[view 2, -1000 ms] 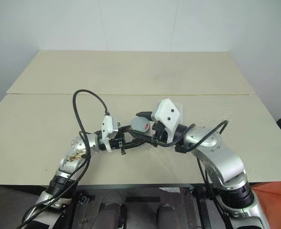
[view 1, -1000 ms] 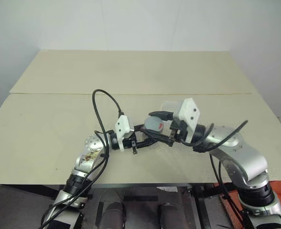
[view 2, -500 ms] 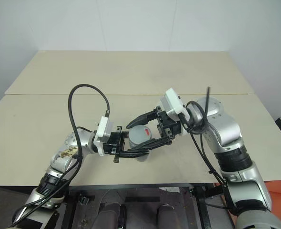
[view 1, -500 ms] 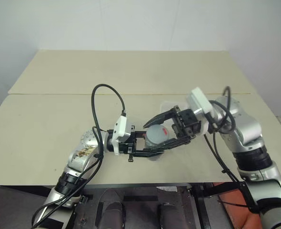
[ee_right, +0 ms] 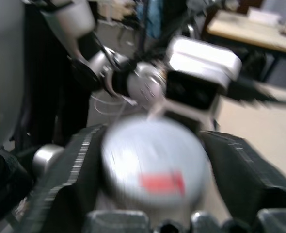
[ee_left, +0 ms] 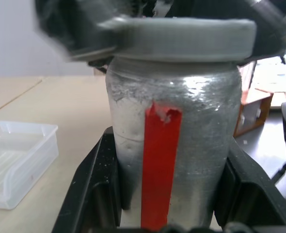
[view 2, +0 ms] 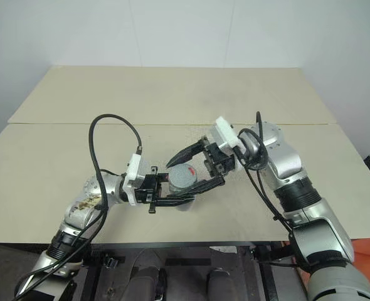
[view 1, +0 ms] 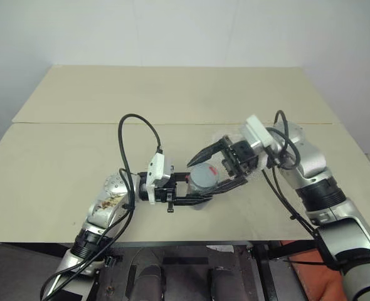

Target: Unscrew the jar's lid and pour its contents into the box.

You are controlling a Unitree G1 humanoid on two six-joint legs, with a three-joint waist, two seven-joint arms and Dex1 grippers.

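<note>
Silvery-grey cylindrical jar (view 1: pixel 200 182), red label strip, upright above tabletop (view 1: pixel 59 157), clamped in left hand (view 1: pixel 194 190). Flat grey screw lid (ee_left: pixel 179 36) on top, between spread, non-gripping fingers of right hand (view 1: pixel 221 164).

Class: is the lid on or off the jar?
On: the lid sits atop the jar, capping its mouth.
</note>
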